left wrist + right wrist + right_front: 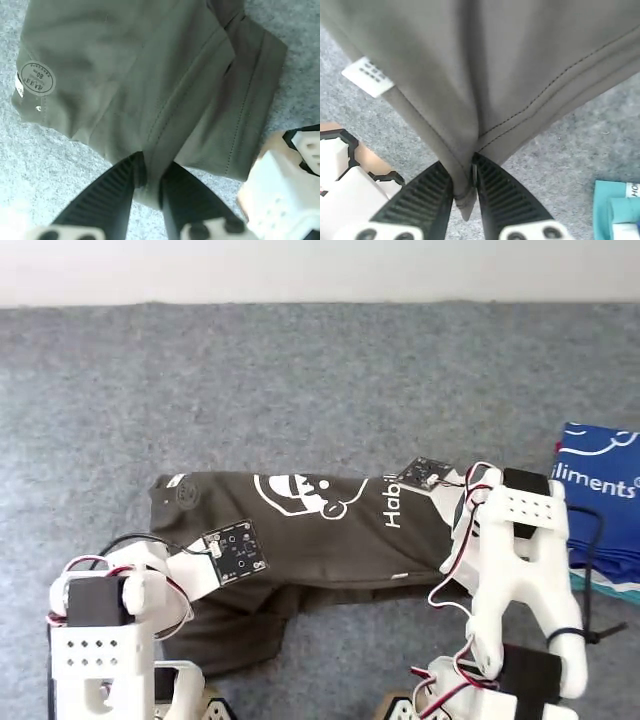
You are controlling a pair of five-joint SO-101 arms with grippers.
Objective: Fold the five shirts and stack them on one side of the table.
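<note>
High view, olive shirt (330,530) on table (300,370), left end effector (150,169), right end effector (464,169), both gripping it

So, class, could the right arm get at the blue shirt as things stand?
Probably not straight away. The right claw is shut on the dark shirt, so it would have to let go first. The blue shirt lies close beside that arm on the table, with nothing standing between them.
</note>
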